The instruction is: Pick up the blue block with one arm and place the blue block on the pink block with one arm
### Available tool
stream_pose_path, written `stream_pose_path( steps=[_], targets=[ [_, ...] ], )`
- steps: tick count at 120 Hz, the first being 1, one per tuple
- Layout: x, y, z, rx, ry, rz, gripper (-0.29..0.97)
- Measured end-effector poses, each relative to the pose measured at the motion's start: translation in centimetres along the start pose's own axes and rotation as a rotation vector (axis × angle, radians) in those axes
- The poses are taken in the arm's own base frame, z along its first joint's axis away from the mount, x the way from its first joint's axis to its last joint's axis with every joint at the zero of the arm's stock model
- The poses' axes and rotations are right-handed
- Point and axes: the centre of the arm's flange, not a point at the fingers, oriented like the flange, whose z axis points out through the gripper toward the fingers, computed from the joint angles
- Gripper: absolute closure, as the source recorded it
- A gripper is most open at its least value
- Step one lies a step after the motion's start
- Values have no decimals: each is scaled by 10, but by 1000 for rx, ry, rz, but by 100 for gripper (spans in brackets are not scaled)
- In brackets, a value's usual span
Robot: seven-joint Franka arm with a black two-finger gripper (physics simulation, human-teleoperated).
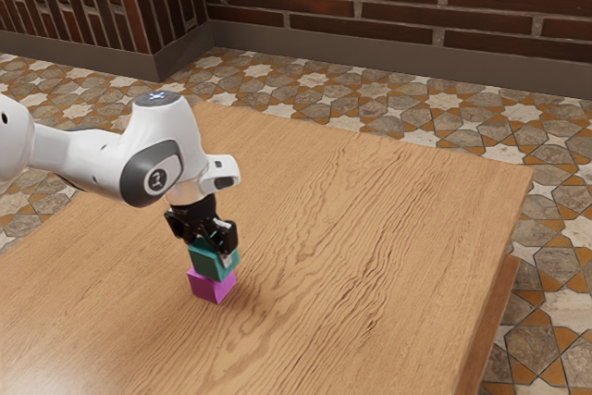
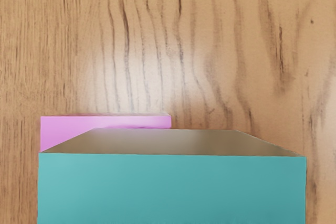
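1. The gripper [image 1: 215,245] was clamped on the blue block [image 1: 211,263], one finger on each side, over the left, near part of the table [image 1: 370,228].
2. The blue block hung straight below the gripper and partly above the pink block [image 1: 211,287]; I could not tell whether they touched.
3. In the wrist view, pink showed past one edge of the blue block, so the stack looked slightly offset.
4. The next move likely needed a sideways shift over the pink block before release; both blocks looked cubic.
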Motion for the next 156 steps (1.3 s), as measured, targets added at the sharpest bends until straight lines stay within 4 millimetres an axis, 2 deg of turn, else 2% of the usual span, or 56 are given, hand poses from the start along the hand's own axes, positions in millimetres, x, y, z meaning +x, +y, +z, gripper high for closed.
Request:
stream_pose_path(
  steps=[72,156],
  targets=[
    [1,-19,-1,3,0,-34,29],
    [1,-11,-1,3,1,-21,29]
  ],
)
